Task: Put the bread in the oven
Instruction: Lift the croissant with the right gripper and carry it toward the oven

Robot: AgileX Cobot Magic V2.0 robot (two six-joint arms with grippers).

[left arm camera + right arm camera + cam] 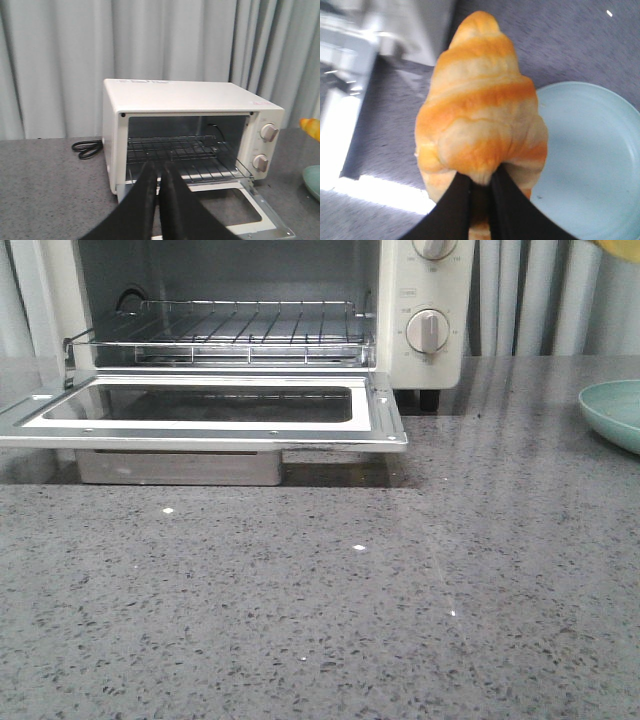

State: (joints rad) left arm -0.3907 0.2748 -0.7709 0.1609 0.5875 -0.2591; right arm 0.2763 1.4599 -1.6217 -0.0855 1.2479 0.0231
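Note:
The bread (480,110), a golden-brown roll with pale bands, hangs above the counter, and my right gripper (480,182) is shut on its near end. A sliver of it shows at the top right corner of the front view, bread (615,245). The cream-white oven (420,310) stands at the back left with its glass door (200,410) folded down flat and its wire rack (230,330) bare. My left gripper (160,172) is shut on nothing, held high and pointing at the oven (190,100) opening. Neither gripper appears in the front view.
A pale green plate (615,415) sits at the right edge of the grey speckled counter; it lies just beside the held bread, plate (590,160). A black power cord (87,148) lies coiled left of the oven. Grey curtains hang behind.

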